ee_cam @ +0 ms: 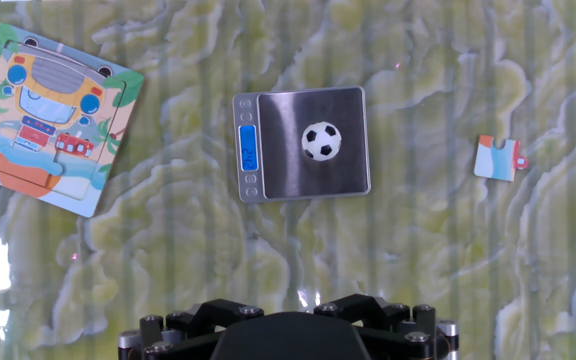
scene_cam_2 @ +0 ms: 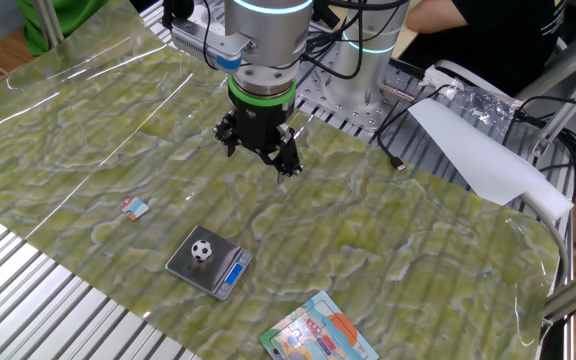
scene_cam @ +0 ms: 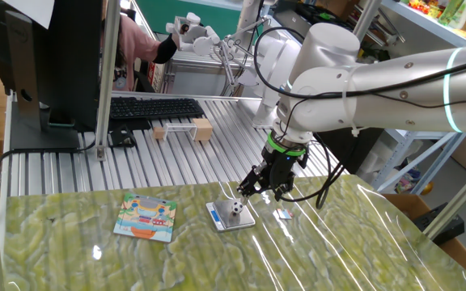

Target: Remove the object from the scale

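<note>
The object, a tiny black-and-white soccer ball (ee_cam: 320, 141), sits on the silver platform of the small scale (ee_cam: 343, 170), right of its blue display. Both also show in one fixed view, the ball (scene_cam: 237, 208) on the scale (scene_cam: 226, 218), and in the other fixed view, the ball (scene_cam_2: 201, 250) on the scale (scene_cam_2: 223, 275). My gripper (scene_cam_2: 258, 155) hangs above the table behind the scale, apart from it, with its fingers spread and empty; it also shows in both fixed views (scene_cam: 264, 192). In the hand view only the gripper's black base shows at the bottom edge; the fingertips are hidden.
A colourful illustrated card (ee_cam: 43, 120) lies left of the scale. A small white-blue scrap (ee_cam: 498, 158) lies to its right. Behind the green marbled table (scene_cam: 338, 250) are metal slats, a keyboard (scene_cam: 152, 107) and wooden blocks (scene_cam: 202, 128).
</note>
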Tool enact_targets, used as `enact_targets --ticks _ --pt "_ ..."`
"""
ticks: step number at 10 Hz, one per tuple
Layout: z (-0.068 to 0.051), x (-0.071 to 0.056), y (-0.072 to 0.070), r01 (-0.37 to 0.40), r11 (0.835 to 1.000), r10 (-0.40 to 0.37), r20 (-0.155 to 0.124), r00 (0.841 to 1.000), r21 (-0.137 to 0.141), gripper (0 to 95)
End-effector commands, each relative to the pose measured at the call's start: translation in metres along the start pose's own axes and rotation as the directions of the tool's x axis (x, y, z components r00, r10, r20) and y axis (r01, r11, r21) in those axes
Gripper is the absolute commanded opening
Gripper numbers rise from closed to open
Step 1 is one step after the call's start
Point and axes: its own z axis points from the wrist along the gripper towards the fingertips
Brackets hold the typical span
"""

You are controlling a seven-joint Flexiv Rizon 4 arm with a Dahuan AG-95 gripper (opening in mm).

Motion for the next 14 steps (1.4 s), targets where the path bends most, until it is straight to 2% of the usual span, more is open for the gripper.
enact_targets --ticks 1,5,14 --pt "0.0000 0.0002 -0.0001 -0.032 0.999 0.032 0.035 0.999 0.000 0.0" --pt "0.0000 -0.0001 -0.0002 -0.032 0.999 0.032 0.038 0.999 -0.010 0.0" --pt "-0.0008 -0.0018 -0.0005 -0.045 0.999 0.045 0.041 0.998 -0.008 0.0"
